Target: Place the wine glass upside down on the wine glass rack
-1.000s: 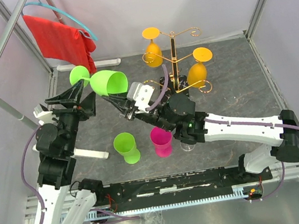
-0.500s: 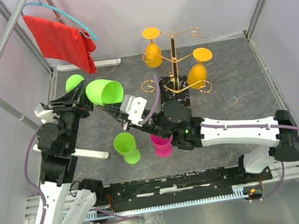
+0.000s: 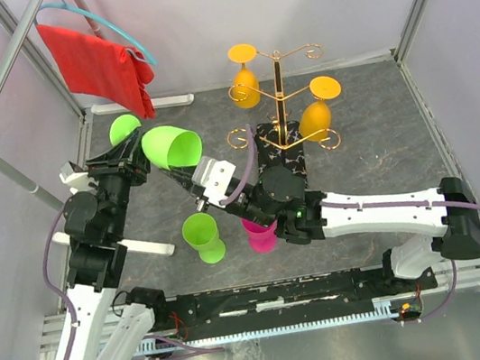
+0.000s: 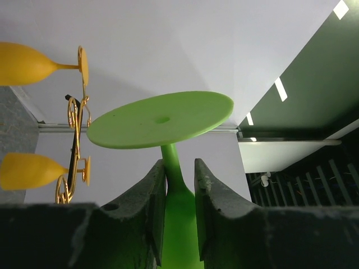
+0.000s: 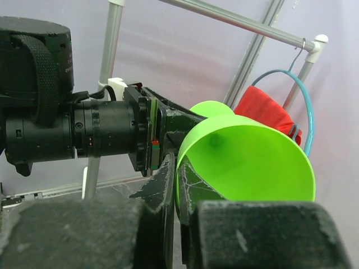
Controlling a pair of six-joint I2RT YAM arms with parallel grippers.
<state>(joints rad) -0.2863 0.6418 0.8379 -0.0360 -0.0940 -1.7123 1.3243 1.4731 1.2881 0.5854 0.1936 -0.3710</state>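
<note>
A lime-green wine glass point(image 3: 171, 147) is held in the air on its side between both arms, above the table's left part. Its foot point(image 4: 162, 119) points left and its open mouth point(image 5: 252, 157) faces right. My left gripper point(image 3: 135, 151) is shut on the stem point(image 4: 171, 162), one finger on each side. My right gripper point(image 3: 186, 175) pinches the bowl's rim, one finger inside and one outside point(image 5: 178, 174). The wine glass rack point(image 3: 276, 92) is gold wire on a black marble base point(image 3: 292, 164), at the back centre. Two orange glasses point(image 3: 246, 88) point(image 3: 315, 118) hang upside down on it.
A second green glass point(image 3: 202, 236) and a pink glass point(image 3: 260, 229) stand on the table under the right arm. A red cloth point(image 3: 99, 65) hangs from a blue hanger on a rail at the back left. A white bar point(image 3: 146, 247) lies by the left arm.
My left gripper's jaws have closed round the green glass's stem. The glass and the right arm have shifted a little to the left and towards the near edge.
</note>
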